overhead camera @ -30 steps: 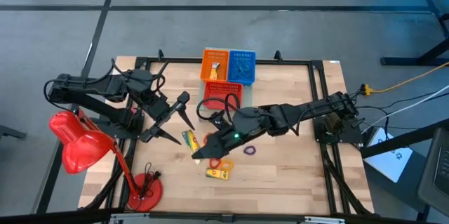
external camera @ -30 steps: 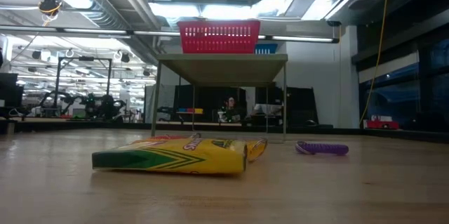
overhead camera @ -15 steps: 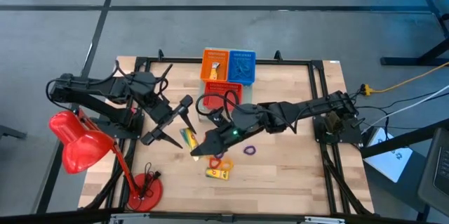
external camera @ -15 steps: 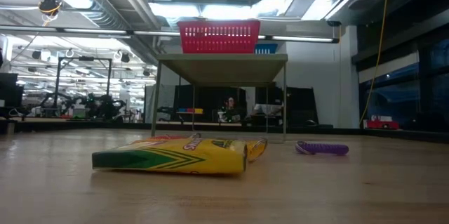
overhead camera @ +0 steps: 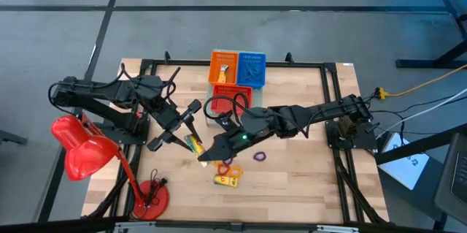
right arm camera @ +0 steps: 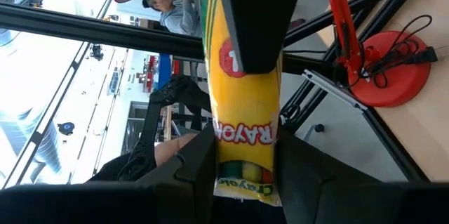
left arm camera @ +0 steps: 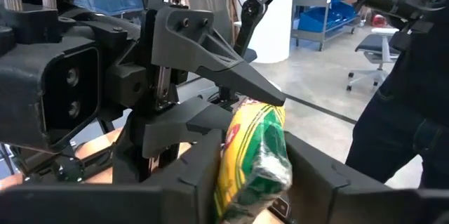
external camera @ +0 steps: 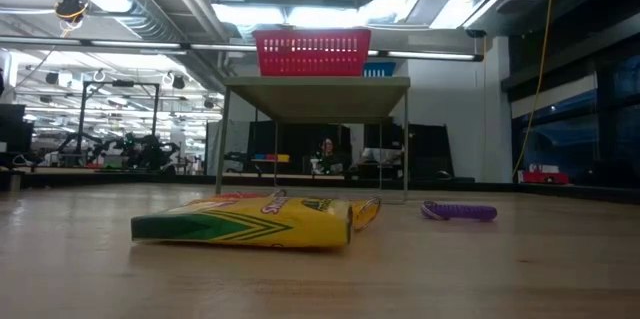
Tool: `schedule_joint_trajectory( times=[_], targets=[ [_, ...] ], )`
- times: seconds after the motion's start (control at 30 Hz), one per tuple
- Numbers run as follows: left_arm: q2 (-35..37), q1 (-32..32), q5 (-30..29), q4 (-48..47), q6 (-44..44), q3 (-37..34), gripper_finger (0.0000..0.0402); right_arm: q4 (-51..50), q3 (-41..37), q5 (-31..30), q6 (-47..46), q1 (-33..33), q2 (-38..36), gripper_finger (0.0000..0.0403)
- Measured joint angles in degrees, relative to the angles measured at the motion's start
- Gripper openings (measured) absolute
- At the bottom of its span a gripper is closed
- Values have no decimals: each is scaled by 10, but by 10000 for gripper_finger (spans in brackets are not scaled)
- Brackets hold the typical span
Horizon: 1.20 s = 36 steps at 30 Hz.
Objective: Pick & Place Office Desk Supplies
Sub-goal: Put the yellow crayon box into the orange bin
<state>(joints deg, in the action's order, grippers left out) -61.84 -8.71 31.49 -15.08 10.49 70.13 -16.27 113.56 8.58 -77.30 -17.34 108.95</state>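
Note:
A yellow-and-green crayon pack sits between both grippers left of the table's middle. My right gripper is shut on it; in the right wrist view the pack runs out past the fingers. My left gripper is open, and its fingers stand on either side of the pack; I cannot tell if they touch it. A second crayon pack lies flat on the table. Orange loops and a purple loop lie beside it. My right gripper pinches the crayon pack's near end between its two fingers. It comes slanting from the table's right side. The pack runs lengthwise out beyond the fingertips toward the left gripper. It looks clear of the table, though its underside is hidden.
Orange, blue and red mesh baskets stand at the far middle of the table. A big red desk lamp with a round base takes up the near left corner. Bare wood lies to the right of the loops.
My left gripper has hardly moved, but its open fingers have drawn closer together around the crayon pack. My right gripper has kept the pack almost where it was.

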Motion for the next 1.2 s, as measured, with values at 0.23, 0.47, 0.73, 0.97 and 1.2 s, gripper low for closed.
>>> schedule_joint_trajectory(
  times=[0.23, 0.47, 0.73, 0.97, 1.2],
  targets=[
    [0, 0, -1, -4, -5, 0, 69, 0, 0, 0, 9, 0, 0, 126],
    [6, 6, 1, -27, -4, 2, 67, 16, -1, -13, 10, -5, 0, 168],
    [19, 17, -5, -47, 9, 0, 67, -14, -1, -22, 11, -9, 0, 256],
    [19, 53, 0, -87, 23, 0, 66, -22, -1, -35, 13, -15, 0, 301],
    [19, 103, -7, -138, 46, 0, 66, -39, 0, -50, -7, -41, -1, 303]
  ],
)
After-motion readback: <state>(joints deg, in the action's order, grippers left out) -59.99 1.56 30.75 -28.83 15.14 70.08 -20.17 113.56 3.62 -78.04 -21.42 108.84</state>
